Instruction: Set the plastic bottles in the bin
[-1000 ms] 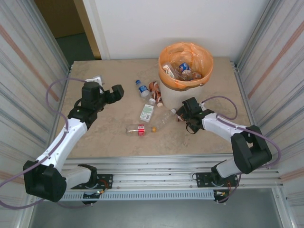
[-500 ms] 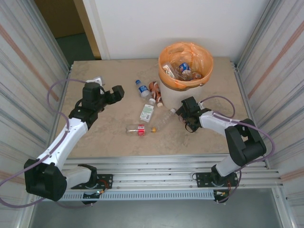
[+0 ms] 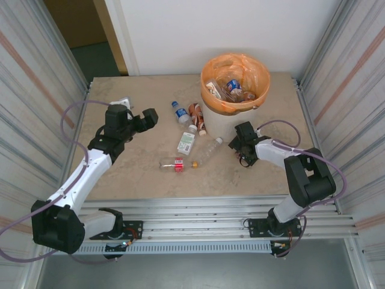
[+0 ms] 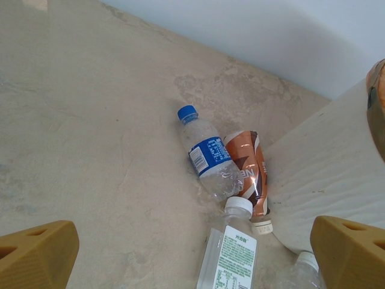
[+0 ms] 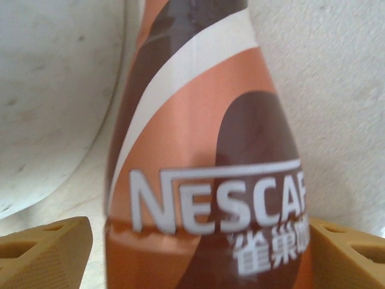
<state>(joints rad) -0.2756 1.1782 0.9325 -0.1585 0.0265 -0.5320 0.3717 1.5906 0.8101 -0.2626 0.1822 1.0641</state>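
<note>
A brown-labelled Nescafe bottle point(image 5: 204, 150) lies between the fingers point(image 5: 48, 253) of my right gripper point(image 5: 198, 253), with a narrow gap showing on its left side. This gripper point(image 3: 242, 144) sits low on the table beside the bin point(image 3: 219, 123), which has an orange liner and holds several bottles. My left gripper point(image 3: 147, 117) hangs open above the table, empty. Below it lie a blue-capped bottle point(image 4: 207, 156), a second brown bottle point(image 4: 246, 171) and a clear green-labelled bottle point(image 4: 231, 256).
A clear bottle point(image 3: 207, 149) and a red-labelled bottle point(image 3: 174, 164) lie mid-table, in front of the bin. The bin's cream wall point(image 4: 325, 180) stands right of the bottle cluster. Corrugated metal walls point(image 3: 42, 90) close in both sides.
My right gripper has shifted slightly right, away from the bin's foot. The left arm has barely moved.
</note>
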